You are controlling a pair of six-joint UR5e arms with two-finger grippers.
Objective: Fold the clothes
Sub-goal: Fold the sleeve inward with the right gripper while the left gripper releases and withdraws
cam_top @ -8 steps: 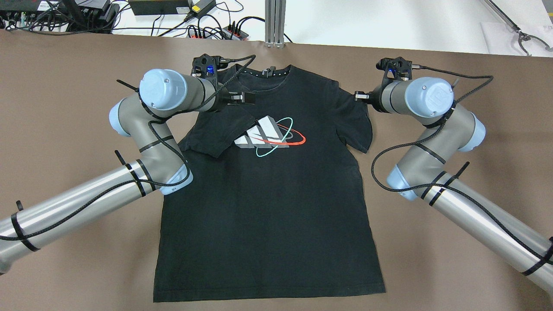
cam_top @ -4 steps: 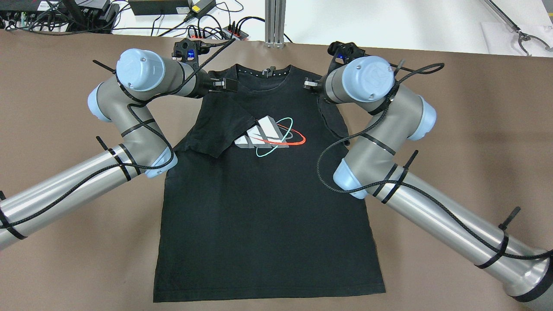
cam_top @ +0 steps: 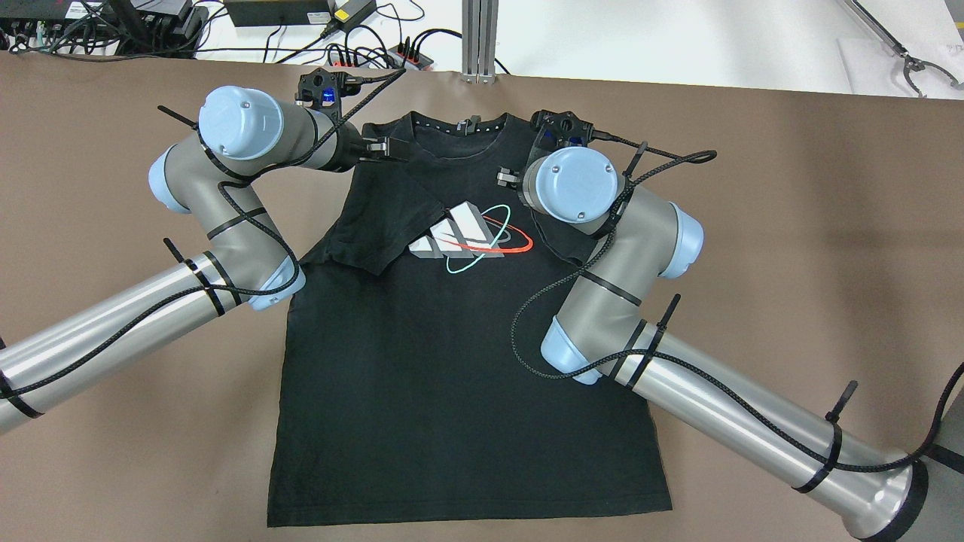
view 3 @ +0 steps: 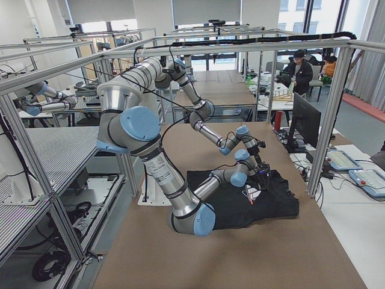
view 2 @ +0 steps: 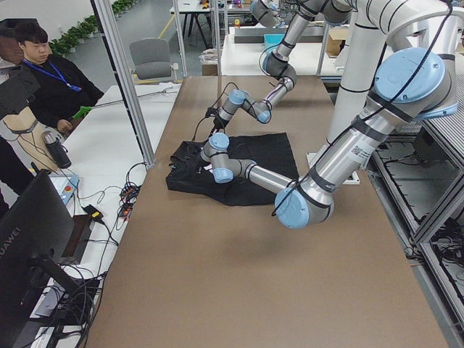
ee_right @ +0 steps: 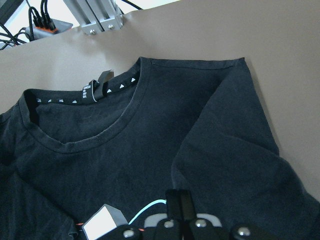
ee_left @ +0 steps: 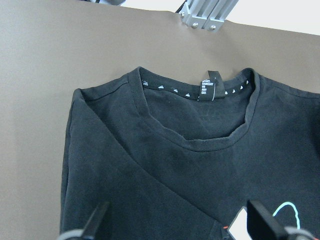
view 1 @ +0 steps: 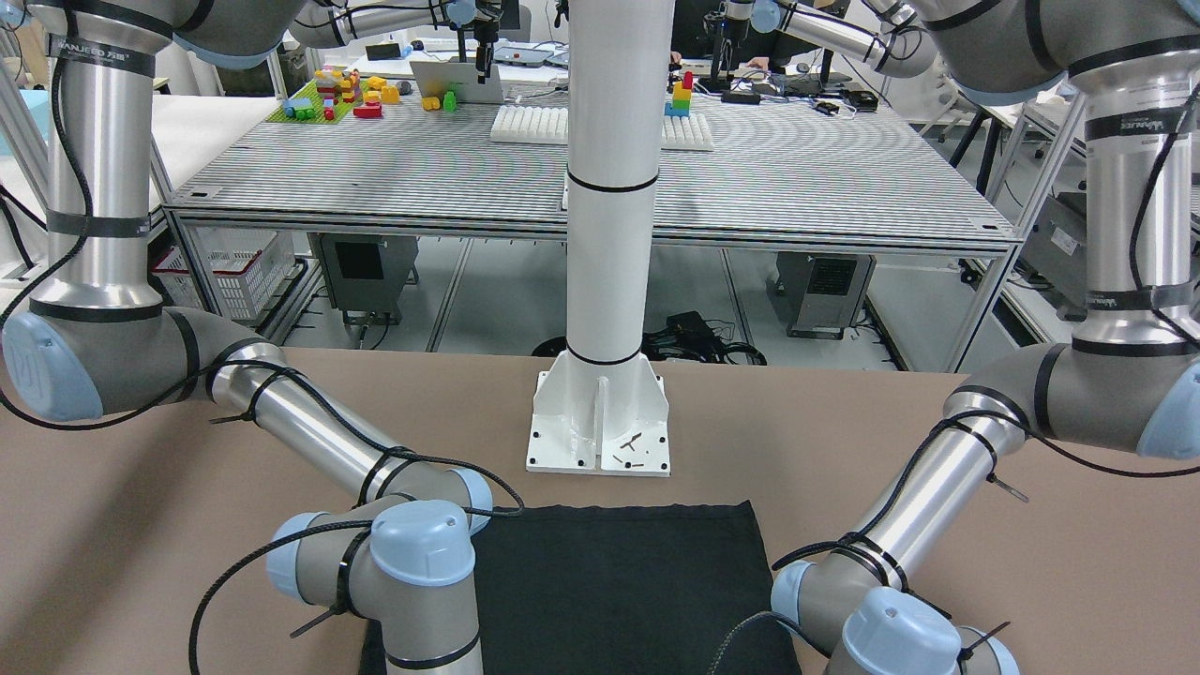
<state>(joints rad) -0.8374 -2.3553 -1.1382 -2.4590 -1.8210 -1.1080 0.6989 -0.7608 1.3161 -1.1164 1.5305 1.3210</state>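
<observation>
Black shirt [cam_top: 452, 361], spread front-up on the brown tabletop [cam_top: 791, 226], collar [ee_left: 200, 142] toward the far edge just short of the metal post [cam_top: 480, 38], hem toward the robot. On the robot's left side, sleeve [cam_top: 376, 226] folded in across the chest, tip touching the printed logo [cam_top: 467, 233]. On the right side, other sleeve [ee_right: 225, 145] turned inward from the shoulder and raised at its end, not yet laid flat.

Pinching that raised end: right end effector [ee_right: 175, 197], fingers drawn together on the fabric, hanging over the right chest just beside the logo. Above the left shoulder, near the collar: left end effector [ee_left: 177, 212], fingers spread wide, holding nothing, apparently clear of the cloth going by the wrist view.

By the look of it, sleeve folding about half done, body folds not yet begun.

Possible trouble from here, as a judgement only:
- Release too high or too early: sleeve dropping in a heap or springing back outward instead of lying flat.
- Further pull toward the middle with the pinch closed and no hold on the rest of the shirt: shoulder and collar dragged along, chest wrinkled, logo covered crookedly.
- Thin grip on soft cloth: slip before the sleeve reaches its place.
- Both wrists close together near the collar: risk of a bump on any swing inward.
- Loose cable [cam_top: 514, 337] on the right arm, looping low over the shirt: likely to catch or ruffle the fabric during withdrawal.
- Any lowering of the left end effector: risk of nudging the finished left fold.
</observation>
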